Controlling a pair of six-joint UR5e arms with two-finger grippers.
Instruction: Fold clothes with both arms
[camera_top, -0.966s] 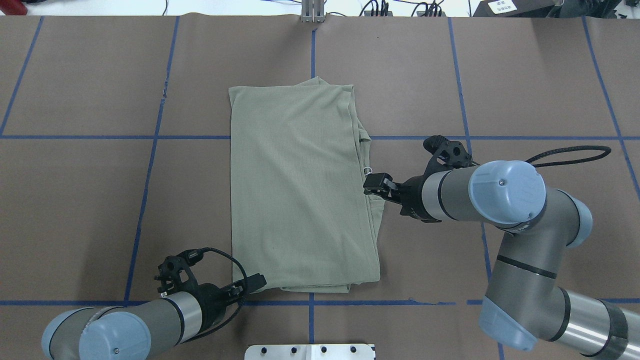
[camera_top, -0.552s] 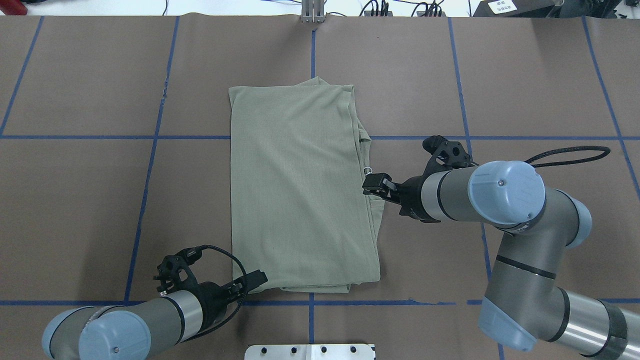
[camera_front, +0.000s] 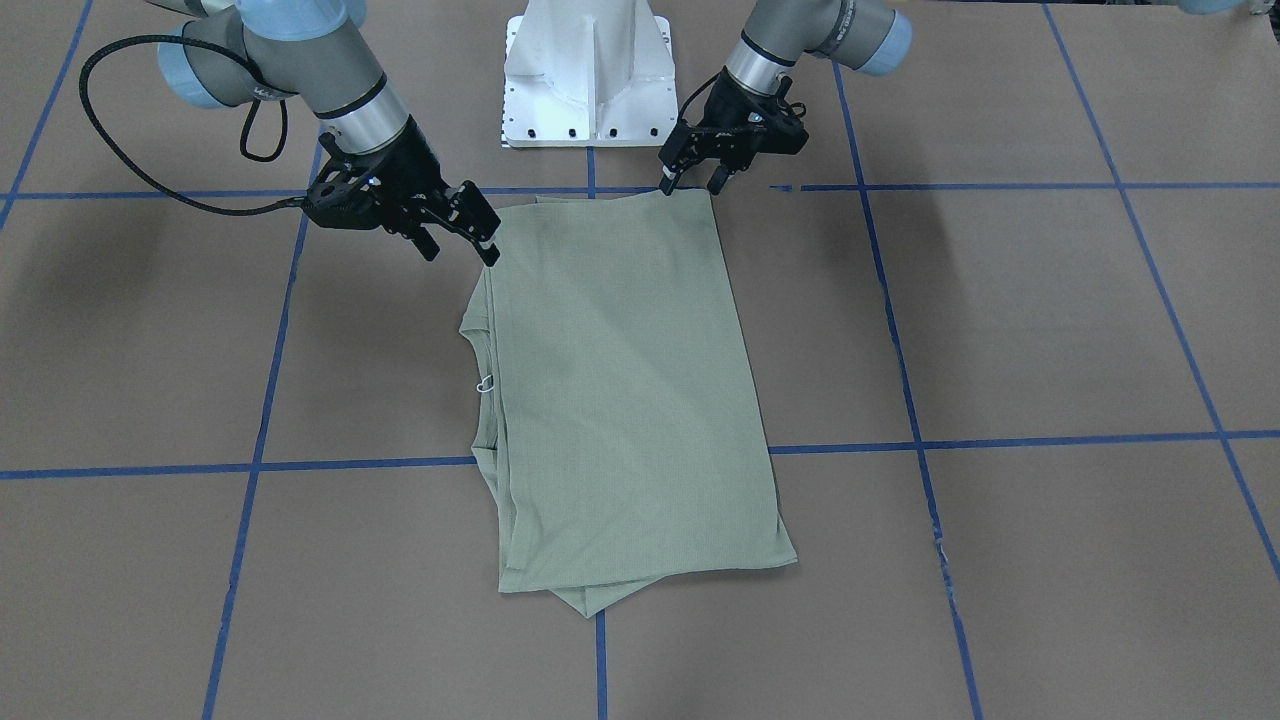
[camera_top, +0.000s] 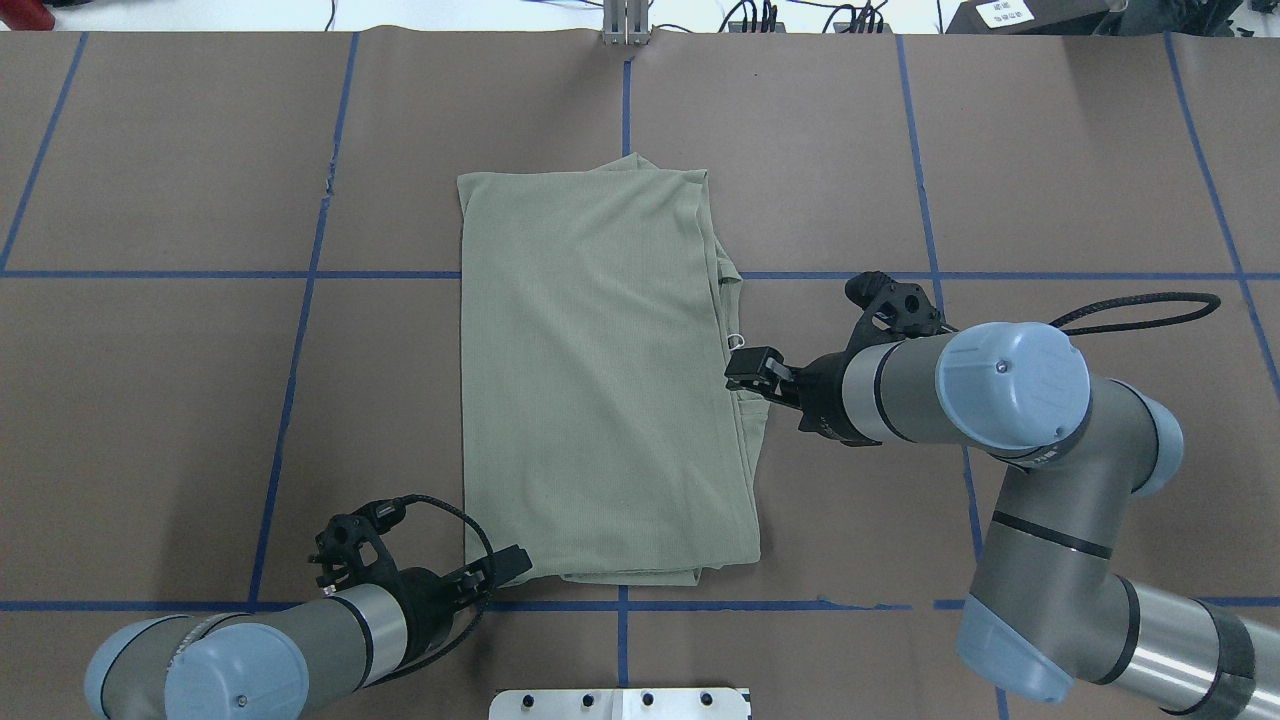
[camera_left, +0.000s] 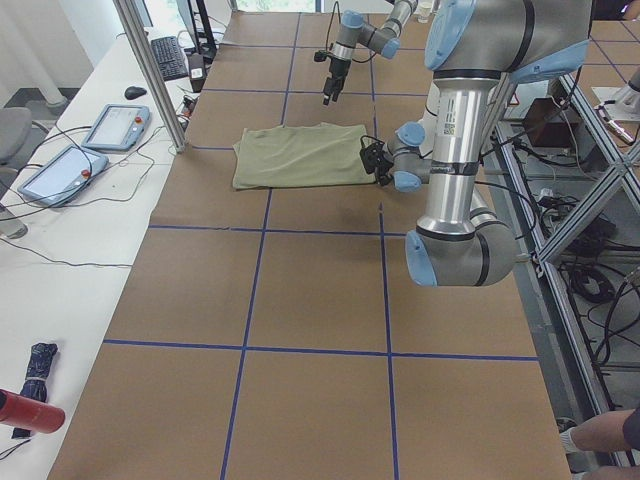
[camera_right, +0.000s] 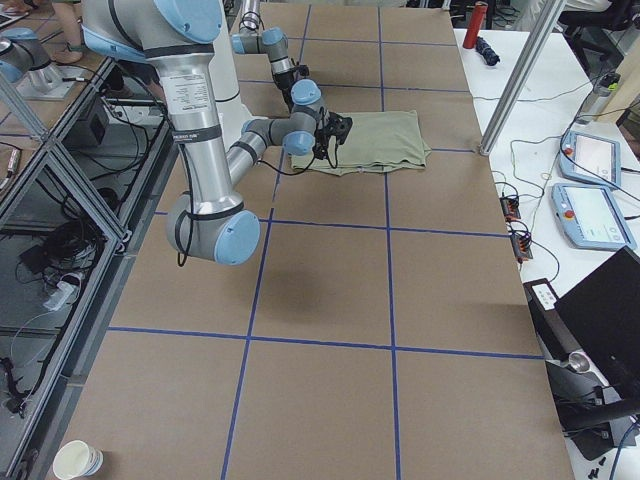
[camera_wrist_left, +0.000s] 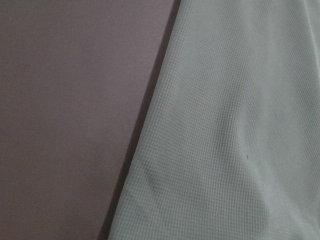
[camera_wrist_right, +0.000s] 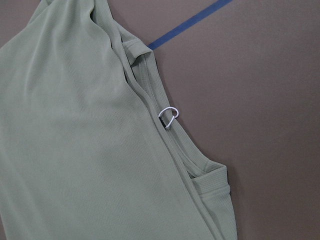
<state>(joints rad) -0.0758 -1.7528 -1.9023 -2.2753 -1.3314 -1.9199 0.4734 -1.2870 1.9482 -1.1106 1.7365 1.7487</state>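
Found the sage-green shirt (camera_top: 600, 370) lying flat at the middle of the brown worktop (camera_top: 200, 400), already doubled into a long panel running away from the robot, with stacked layers showing along its right edge and at its far end. Hovered at it with both hands and gripped nothing. Held the left hand (camera_front: 691, 186) spread, fingers apart, at the shirt's near left corner, just beside the blue tape line (camera_top: 300, 606) nearest the robot; showed, through the left wrist camera, only the cloth's edge against bare worktop. Held the right hand (camera_front: 462, 252) spread as well, poised at the right long edge near the ribbed collar (camera_wrist_right: 212, 182) and a small white loop (camera_wrist_right: 169, 116) at the neck seam. Could not tell whether either hand touched the cloth. Appeared to stand at the approach for the next fold, with the lengthwise folds judged done and a further fold not yet begun. Called, most likely, for lowering each hand onto its edge, pinching every layer there rather than the top one alone, then lifting together and carrying the cloth over evenly. Risked, with a slack knit and several plies, a dropped lower layer or a skewed crease should one hand rise ahead of the other.
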